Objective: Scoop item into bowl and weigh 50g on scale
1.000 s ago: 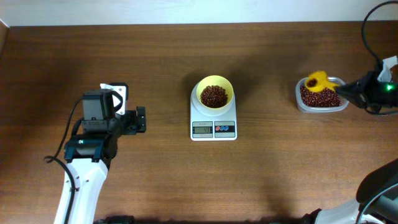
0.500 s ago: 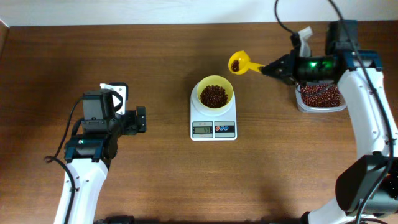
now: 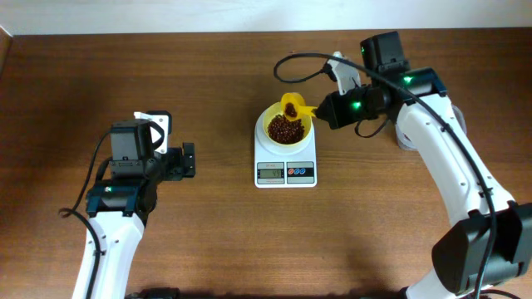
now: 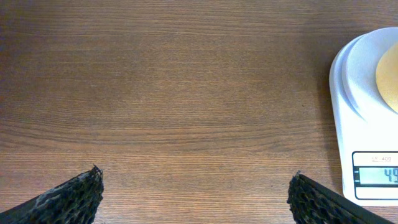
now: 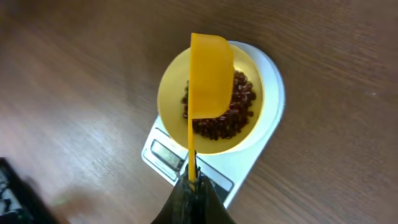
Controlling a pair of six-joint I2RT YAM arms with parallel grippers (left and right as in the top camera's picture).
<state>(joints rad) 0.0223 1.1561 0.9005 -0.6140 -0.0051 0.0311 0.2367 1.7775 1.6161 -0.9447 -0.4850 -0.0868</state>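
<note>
The pale yellow bowl stands on the white scale in the middle of the table, with dark reddish-brown beans inside. My right gripper is shut on the handle of a yellow scoop, which hangs tilted over the bowl's far right rim. In the right wrist view the scoop is turned on its side above the beans and the bowl, with the gripper pinching its handle. My left gripper rests open to the left of the scale, nothing between its fingers.
A sliver of the clear container shows under my right arm at the right. The scale's display is partly cut off by the edge of the left wrist view. Bare wood lies between my left gripper and the scale.
My right gripper carried the scoop leftward from the clear container to above the bowl and tilted it there. The left arm stayed still.
</note>
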